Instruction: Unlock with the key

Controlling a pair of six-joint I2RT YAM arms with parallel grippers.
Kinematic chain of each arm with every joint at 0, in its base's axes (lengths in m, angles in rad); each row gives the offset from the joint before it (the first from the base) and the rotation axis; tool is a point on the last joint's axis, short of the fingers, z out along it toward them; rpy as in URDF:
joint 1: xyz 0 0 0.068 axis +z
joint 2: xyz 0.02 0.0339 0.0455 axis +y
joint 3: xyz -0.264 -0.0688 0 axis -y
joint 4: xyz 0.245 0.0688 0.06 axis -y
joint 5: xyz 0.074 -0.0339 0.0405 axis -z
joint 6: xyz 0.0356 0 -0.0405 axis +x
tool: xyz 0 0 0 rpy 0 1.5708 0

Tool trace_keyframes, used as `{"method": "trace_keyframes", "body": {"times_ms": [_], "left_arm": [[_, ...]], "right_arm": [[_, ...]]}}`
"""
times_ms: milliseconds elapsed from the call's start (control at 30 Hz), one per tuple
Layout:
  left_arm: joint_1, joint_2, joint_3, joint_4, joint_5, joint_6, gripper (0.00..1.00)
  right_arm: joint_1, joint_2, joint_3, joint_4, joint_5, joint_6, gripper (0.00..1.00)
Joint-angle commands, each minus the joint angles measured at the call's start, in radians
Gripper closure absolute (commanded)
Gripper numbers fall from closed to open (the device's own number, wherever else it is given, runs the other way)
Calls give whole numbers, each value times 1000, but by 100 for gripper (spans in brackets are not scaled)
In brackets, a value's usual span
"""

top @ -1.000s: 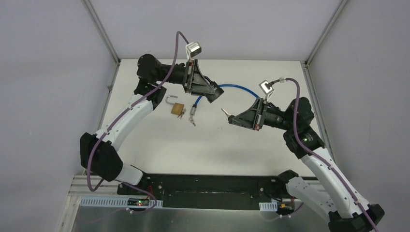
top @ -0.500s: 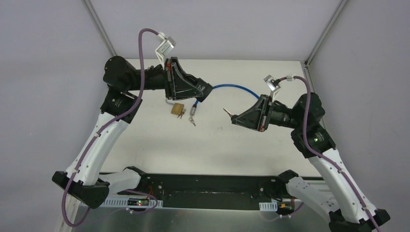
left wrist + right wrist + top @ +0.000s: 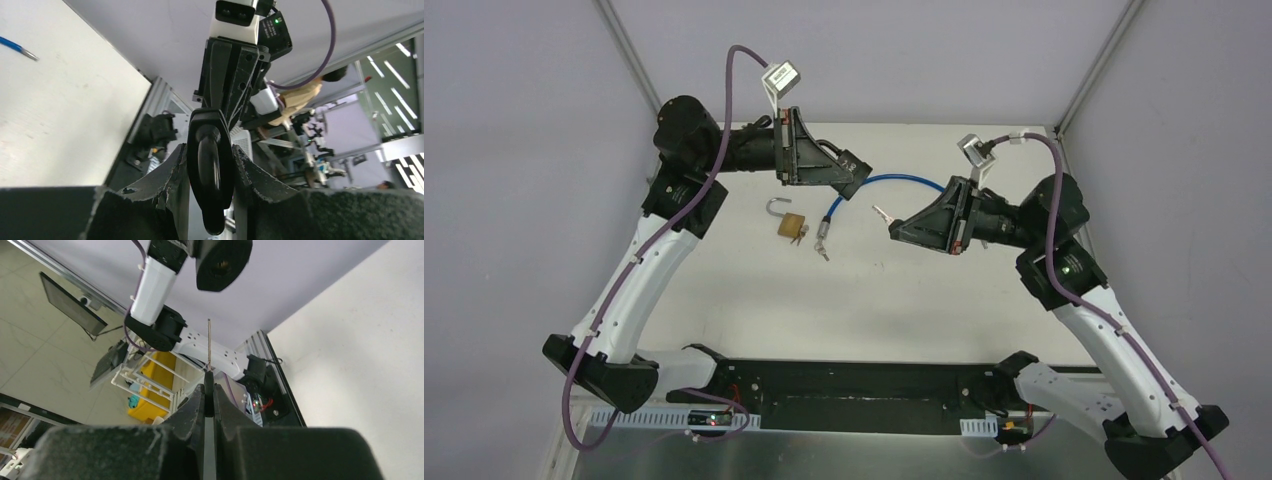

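Observation:
My left gripper is shut on a black lock and holds it above the table; the wrist view shows that black body pinched between the jaws. A blue cable arcs behind, and its metal end lies on the table. My right gripper is shut on a key, its blade pointing left toward the lock, a short gap away. In the right wrist view the key blade points up at the lock's round face.
A brass padlock with its shackle open lies on the white table below the left gripper, with small keys beside it. Grey walls and metal posts enclose the table on three sides.
The left gripper swung the lock left, then back to the right and higher. The right gripper carried the key left and slightly up, closer to the lock.

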Motion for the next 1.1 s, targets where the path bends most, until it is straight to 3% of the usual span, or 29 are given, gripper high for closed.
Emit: {"method": "trace_keyframes", "body": {"times_ms": [0,200,467,1067], "left_arm": [[9,-23,67,111,44,-208,100],[9,-15,28,116,58,-258,100],[9,-3,-15,282,59,-412,100],[9,-16,-56,400,78,-496,100]], "right_arm": [[8,-1,-19,250,26,177,100],[11,34,-19,351,28,272,100],[14,67,-22,389,9,327,100],[16,162,47,432,5,375,100]]}}
